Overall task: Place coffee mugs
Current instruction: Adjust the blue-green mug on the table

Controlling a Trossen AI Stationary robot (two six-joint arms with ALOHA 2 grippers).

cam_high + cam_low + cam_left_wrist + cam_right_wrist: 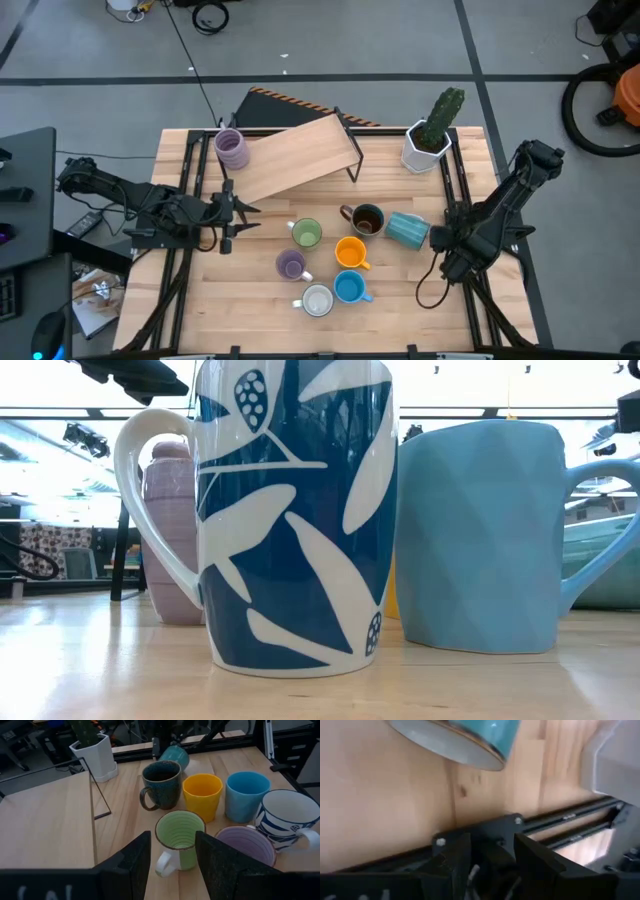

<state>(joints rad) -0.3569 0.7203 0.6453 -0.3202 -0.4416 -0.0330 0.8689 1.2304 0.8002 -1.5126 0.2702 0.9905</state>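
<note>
A cluster of coffee mugs stands near the middle of a wooden table (200, 300), seen from above. A green mug (306, 234) stands upright at the cluster's left. A dark brown mug (366, 220) stands beside it, toward the right. An orange mug (351, 252) sits just in front of the brown one, and a blue mug (349, 288) sits in front of the orange one. A purple mug (290, 265) stands in front of the green one. A white mug (317, 300) with a blue leaf pattern is nearest the table's front edge, close beside the blue mug. A teal mug (408, 230) lies on its side just right of the brown mug. A second purple mug (232, 149) stands apart on a tilted wooden board (300, 155) at the back left. A white pot (427, 146) holding a cactus stands at the back right.

The left gripper (232, 213) hovers left of the cluster, level with the green mug. Its fingers (131, 865) are parted with nothing between them, and the green mug sits just ahead of the gap. The right gripper (437, 240) is at the table's right side, just beside the teal mug. Its fingers (451, 860) are apart and hold nothing.
</note>
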